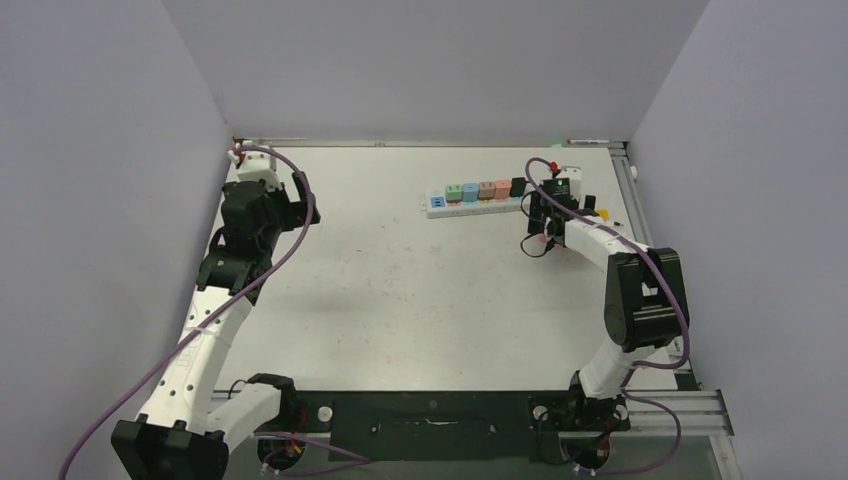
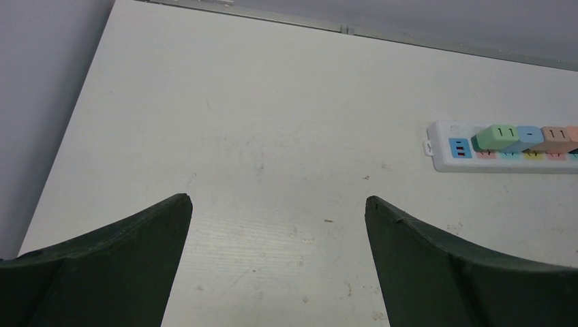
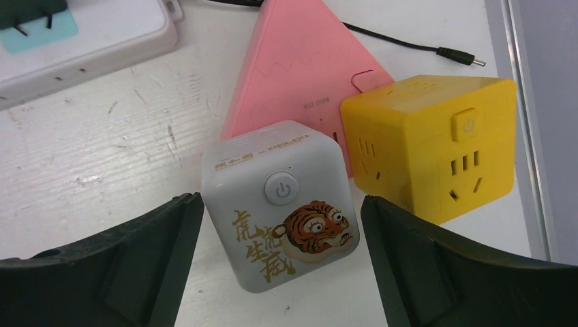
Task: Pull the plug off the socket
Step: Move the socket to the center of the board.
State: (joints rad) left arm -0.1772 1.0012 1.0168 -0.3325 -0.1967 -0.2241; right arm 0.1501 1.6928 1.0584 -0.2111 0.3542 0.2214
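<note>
1. The left gripper (image 1: 298,200) hangs over the far left part of the table (image 1: 400,300). In its own wrist view, the left gripper (image 2: 277,199) has its jaws wide apart with only bare table between them
2. The power strip (image 2: 504,146) lies ahead of the left jaws and off to one side, well apart from them
3. The power strip (image 1: 475,198) is white and carries a row of plugs (image 1: 486,189) seated in its sockets: green, blue, brown, pink and black in that order. The black plug (image 1: 518,186) sits at the end nearest the right gripper (image 1: 545,215)
4. The right gripper is just beside that end of the strip, not on it
5. In the right wrist view, the right gripper (image 3: 279,204) has its jaws apart, one on either side of a white cube (image 3: 272,163). The cube bears a round power button and a tiger picture
6. A sliver of table shows between the cube and one finger (image 3: 436,272). At the other finger the gap is too narrow to judge contact. No clamping is evident
7. A yellow cube (image 3: 429,146) with socket slots stands just beyond the jaws to one side, close against the white cube
8. A pink wedge (image 3: 300,68) lies ahead of the jaws, behind both cubes
9. A thin black cable (image 3: 409,44) runs past the far edge of the wedge
10. One end of the power strip (image 3: 82,34) shows ahead of the right jaws on the other side, clear of the cubes
</note>
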